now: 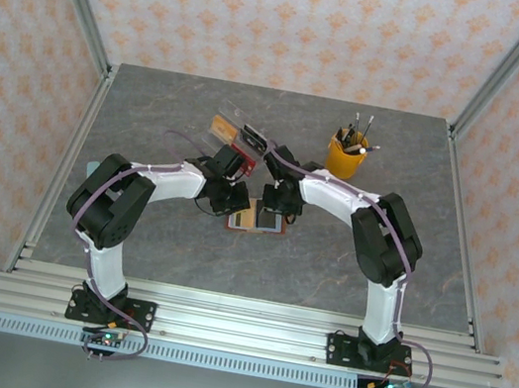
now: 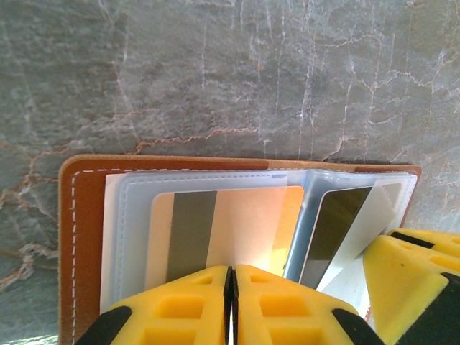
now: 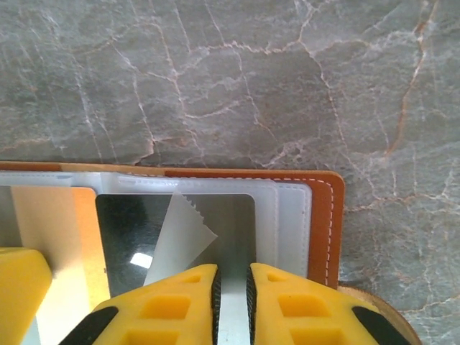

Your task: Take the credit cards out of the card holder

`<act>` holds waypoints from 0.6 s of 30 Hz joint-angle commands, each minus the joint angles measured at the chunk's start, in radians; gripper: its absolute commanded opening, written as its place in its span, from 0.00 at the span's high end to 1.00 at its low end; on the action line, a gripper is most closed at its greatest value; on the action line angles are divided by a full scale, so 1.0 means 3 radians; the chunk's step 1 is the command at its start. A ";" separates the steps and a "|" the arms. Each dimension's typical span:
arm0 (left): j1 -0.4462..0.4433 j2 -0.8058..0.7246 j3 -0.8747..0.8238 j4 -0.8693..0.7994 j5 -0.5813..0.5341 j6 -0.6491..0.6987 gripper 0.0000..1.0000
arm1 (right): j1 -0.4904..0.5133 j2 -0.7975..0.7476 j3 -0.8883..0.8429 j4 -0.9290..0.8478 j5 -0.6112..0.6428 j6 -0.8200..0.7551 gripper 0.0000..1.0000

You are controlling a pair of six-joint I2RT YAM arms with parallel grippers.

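Note:
The reddish-brown card holder (image 1: 253, 221) lies open on the grey table, its pale inner pockets facing up. An orange credit card (image 2: 244, 223) with a grey stripe sits in the left pocket. My left gripper (image 2: 231, 280) is shut, tips down on that card's far half. A black credit card (image 3: 129, 230) with a translucent tape tab (image 3: 183, 230) sits in the right pocket. My right gripper (image 3: 232, 287) stands over the black card's far half with its jaws a narrow gap apart. Pale plastic shows in that gap, and I cannot tell whether it is pinched.
A yellow cup of pens (image 1: 347, 154) stands at the back right. A clear acrylic stand (image 1: 240, 132) with cards is just behind the two grippers. Both arms (image 1: 171, 183) arch in over the middle of the table.

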 commanded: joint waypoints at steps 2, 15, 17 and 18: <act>0.0026 -0.0013 0.0025 -0.0112 -0.0096 0.0069 0.87 | -0.0030 0.0086 -0.0090 -0.0013 -0.0127 0.0028 0.81; 0.0021 -0.0120 -0.0015 0.0365 0.0304 0.0020 0.82 | -0.0076 0.0189 -0.0205 0.0102 -0.0326 0.0071 0.81; 0.0020 -0.0100 -0.0041 0.0412 0.0337 0.0002 0.81 | -0.0076 0.0185 -0.0210 0.0109 -0.0328 0.0069 0.81; 0.0021 -0.0091 -0.0040 0.0413 0.0342 0.0002 0.81 | -0.0076 0.0192 -0.0209 0.0109 -0.0328 0.0073 0.81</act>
